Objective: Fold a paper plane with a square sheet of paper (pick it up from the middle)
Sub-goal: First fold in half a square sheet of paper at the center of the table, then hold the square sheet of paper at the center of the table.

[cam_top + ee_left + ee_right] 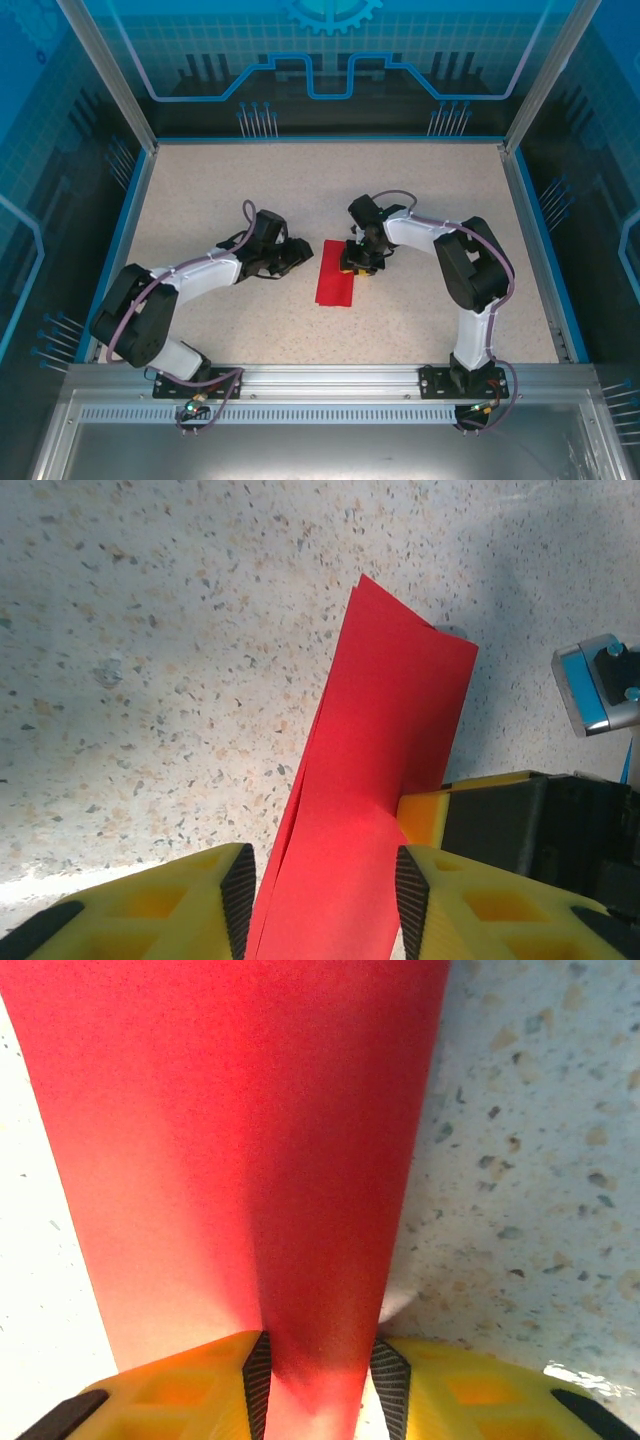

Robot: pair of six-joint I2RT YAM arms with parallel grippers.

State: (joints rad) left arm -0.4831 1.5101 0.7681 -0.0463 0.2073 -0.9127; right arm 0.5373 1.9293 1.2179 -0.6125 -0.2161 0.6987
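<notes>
Lying on table: the square sheet of paper, bright red, folded into a narrow upright oblong, rests on the speckled table between the 2 arms, a little right of centre.
Paper, left wrist view: the red strip runs from the far table down toward the camera; more than 1 layer edge shows along its left side.
Paper, right wrist view: the red sheet covers the left and middle, with a darker band down its centre.
Left gripper: the left gripper sits just beside the paper's left edge. Seen from its wrist, the 2 yellow fingers stand partly apart and the strip's flat face is seen through the gap, below them; no pinch on it can be made out.
Right gripper: the right gripper is at the paper's upper right edge. From its wrist, the black pads stand part-way apart with red paper filling the gap; whether they press on it cannot be told.
Contact: in the left wrist view a yellow finger of the right gripper touches the strip's right edge.
</notes>
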